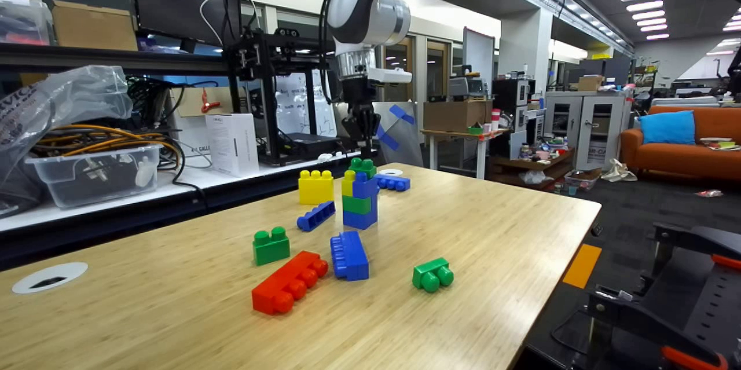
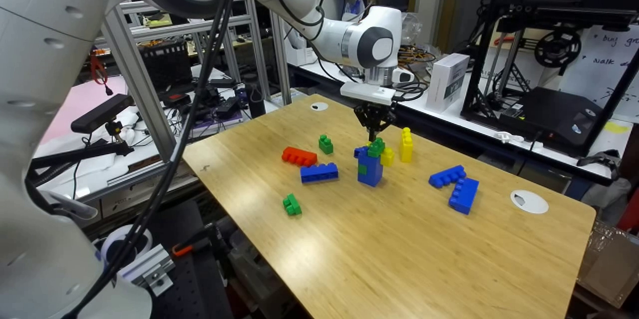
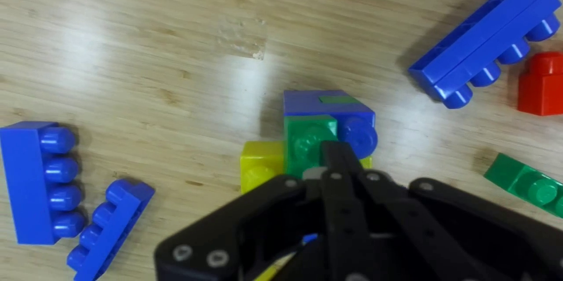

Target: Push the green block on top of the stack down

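Observation:
The green block (image 1: 363, 167) sits on top of the stack (image 1: 360, 219), an upright tower of mostly blue bricks with green and yellow pieces in it. In an exterior view the green block (image 2: 376, 147) is on the stack (image 2: 369, 175) too. In the wrist view the green block (image 3: 308, 138) is partly covered by the fingers, with a blue stud beside it. My gripper (image 1: 363, 143) points down just above the block, its fingers together with nothing between them. The gripper also shows in an exterior view (image 2: 372, 136) and the wrist view (image 3: 336, 145). I cannot tell whether the tips touch the block.
Around the stack on the wooden table (image 1: 492, 213) lie a yellow brick (image 1: 315, 189), a red brick (image 1: 286, 283), a blue brick (image 1: 349, 257) and two small green bricks (image 1: 271, 247) (image 1: 433, 273). More blue bricks (image 2: 463, 195) lie on the stack's far side.

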`<state>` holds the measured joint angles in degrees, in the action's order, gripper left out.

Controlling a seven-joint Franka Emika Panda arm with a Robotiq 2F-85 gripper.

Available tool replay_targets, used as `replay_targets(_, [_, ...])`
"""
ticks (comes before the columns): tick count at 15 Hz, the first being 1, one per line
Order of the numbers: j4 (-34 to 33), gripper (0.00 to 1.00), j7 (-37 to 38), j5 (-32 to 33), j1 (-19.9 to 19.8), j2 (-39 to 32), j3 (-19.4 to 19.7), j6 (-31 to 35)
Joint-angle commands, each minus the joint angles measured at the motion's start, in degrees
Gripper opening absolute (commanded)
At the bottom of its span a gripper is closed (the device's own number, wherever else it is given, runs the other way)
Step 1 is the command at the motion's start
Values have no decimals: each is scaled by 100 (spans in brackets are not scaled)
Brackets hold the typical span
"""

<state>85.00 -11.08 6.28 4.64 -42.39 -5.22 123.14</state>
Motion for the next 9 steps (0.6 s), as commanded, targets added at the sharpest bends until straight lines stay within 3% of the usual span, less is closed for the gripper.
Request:
replay_targets(1, [68,0,-165,102,21,40,32,146])
replay_targets(9, [618,0,-454,215,-2,215,12,658])
